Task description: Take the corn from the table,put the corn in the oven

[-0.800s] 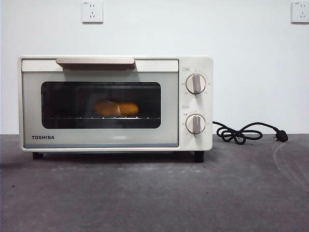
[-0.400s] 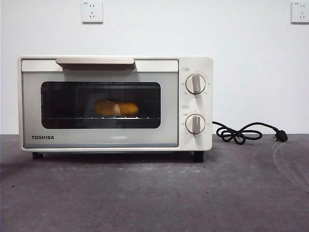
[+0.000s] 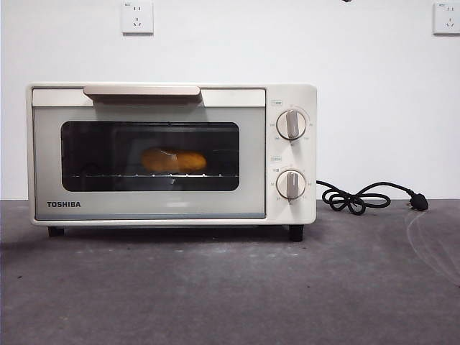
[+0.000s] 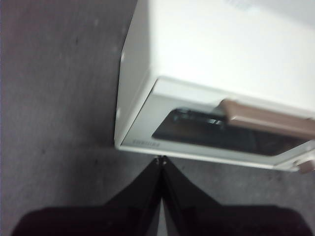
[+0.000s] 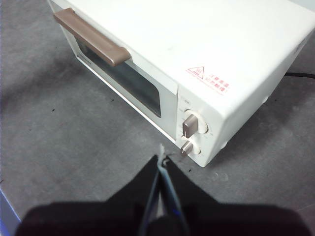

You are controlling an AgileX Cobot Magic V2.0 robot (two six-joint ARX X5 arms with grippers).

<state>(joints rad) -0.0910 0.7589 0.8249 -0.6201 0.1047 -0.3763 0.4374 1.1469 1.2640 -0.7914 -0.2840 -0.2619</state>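
Task looks practically done: corn [image 3: 173, 160] lying on the rack inside the oven [image 3: 290, 208], seen through the dark glass, door fully closed. Nothing left on the counter [image 3: 230, 287] to pick up. Left gripper [image 4: 160, 160] pressed together and empty, hovering above the oven's front corner. Right gripper [image 5: 161, 160] likewise pinched together, holding nothing, above the knobs [image 5: 191, 126]. Probably only retreat left.

The yellow-orange oblong corn cob [image 3: 173, 160] shows only dimly through the dark glass door of the cream-white boxy Toshiba oven [image 3: 291, 97]; its surface detail is illegible. Both wrist views crop the oven [image 4: 221, 54] [image 5: 206, 44]. The left wrist picture is blurred, its lettering unreadable.
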